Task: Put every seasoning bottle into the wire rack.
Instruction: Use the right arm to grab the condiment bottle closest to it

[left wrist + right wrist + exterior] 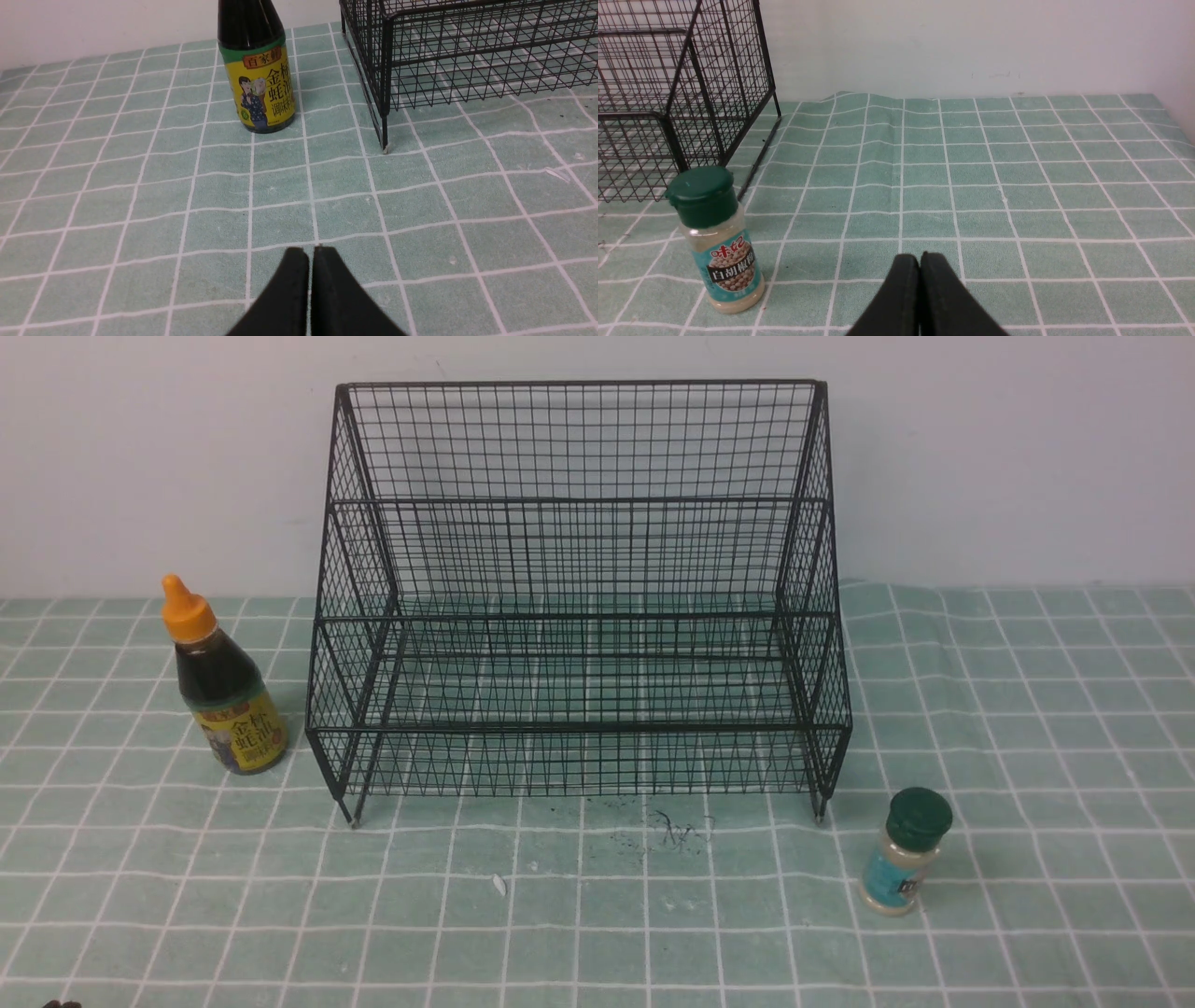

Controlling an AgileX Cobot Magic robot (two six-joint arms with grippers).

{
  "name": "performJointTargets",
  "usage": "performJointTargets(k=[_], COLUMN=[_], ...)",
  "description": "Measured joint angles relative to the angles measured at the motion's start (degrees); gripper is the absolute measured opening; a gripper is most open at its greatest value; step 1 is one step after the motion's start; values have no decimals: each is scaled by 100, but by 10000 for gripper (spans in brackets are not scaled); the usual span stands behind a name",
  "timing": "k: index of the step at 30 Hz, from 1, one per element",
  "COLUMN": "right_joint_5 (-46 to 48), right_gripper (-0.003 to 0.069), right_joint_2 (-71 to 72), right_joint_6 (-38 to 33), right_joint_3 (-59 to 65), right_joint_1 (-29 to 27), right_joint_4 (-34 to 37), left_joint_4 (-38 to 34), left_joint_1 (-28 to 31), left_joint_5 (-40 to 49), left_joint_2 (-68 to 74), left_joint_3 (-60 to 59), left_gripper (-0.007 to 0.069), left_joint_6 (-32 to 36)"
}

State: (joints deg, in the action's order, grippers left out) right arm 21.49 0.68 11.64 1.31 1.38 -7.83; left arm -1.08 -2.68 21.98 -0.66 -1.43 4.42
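Black wire rack (pixel 579 728) stands empty on the green checked cloth (pixel 560 933), so both placements remain: the dark sauce bottle (pixel 227 695) upright beside its left end, the shaker jar (pixel 904 854) near its right front leg, left gripper (pixel 310 254) and right gripper (pixel 920 259) closed on nothing.

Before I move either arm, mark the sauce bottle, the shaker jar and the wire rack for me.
sauce bottle (pixel 243 733), front view, on its yellow label.
shaker jar (pixel 887 875), front view, on its teal label.
wire rack (pixel 579 727), front view, on the lower tier's front rail.
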Motion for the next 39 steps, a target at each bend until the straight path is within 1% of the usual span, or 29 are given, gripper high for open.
performJointTargets(k=[5,7,10,12,13,16,21,22,24,26,27,28,29,30,31,33,35,36,38,39], right_joint_5=[0,-101,-854,-1393,-1807,-2384,-2974,-3224,-3244,-2510,-2419,-1573,-1452,-438,233,1295,2633,2846,3883,4054], right_gripper=[-15,-15,-15,-15,-15,-15,-15,-15,-15,-15,-15,-15,-15,-15,-15,-15,-15,-15,-15,-14], right_joint_2=[0,0,0,0,0,0,0,0,0,-26,-39,-259,-302,-735,-1079,-1710,-2628,-2794,-3812,-4101], right_joint_6=[0,134,742,1069,1259,1389,1453,1523,1627,1629,1629,1615,1615,1494,1341,969,386,351,31,-36], right_joint_3=[0,6,34,34,34,34,34,34,-85,-658,-808,-1497,-1587,-2305,-2743,-3401,-4175,-4292,-4816,-4959], right_joint_1=[0,0,0,0,0,0,0,0,13,62,78,133,150,228,287,384,478,486,493,493], right_joint_4=[0,196,1222,1745,2239,2692,2912,2975,2951,2590,2543,2113,2007,1620,1435,1261,1217,1217,1238,1238], left_joint_4=[0,0,0,0,0,0,0,0,0,0,0,0,0,0,0,0,0,0,0,0], left_joint_1=[0,0,0,0,0,0,0,0,0,0,5,5,5,5,5,5,5,5,5,5], left_joint_5=[0,0,0,0,0,0,0,0,0,0,0,0,0,0,0,0,0,0,0,0], left_joint_2=[0,0,0,0,0,0,0,0,0,0,0,0,0,0,0,0,0,0,0,0], left_joint_3=[0,0,0,0,0,0,0,0,0,0,0,0,0,0,0,0,0,0,0,0], left_gripper=[-7,-7,-7,-7,-7,-7,-7,-7,-7,-7,-7,-7,-7,-7,-7,-7,-7,-7,-7,-7], left_joint_6=[0,0,0,0,0,0,0,0,0,0,0,0,0,0,0,0,0,0,0,0])
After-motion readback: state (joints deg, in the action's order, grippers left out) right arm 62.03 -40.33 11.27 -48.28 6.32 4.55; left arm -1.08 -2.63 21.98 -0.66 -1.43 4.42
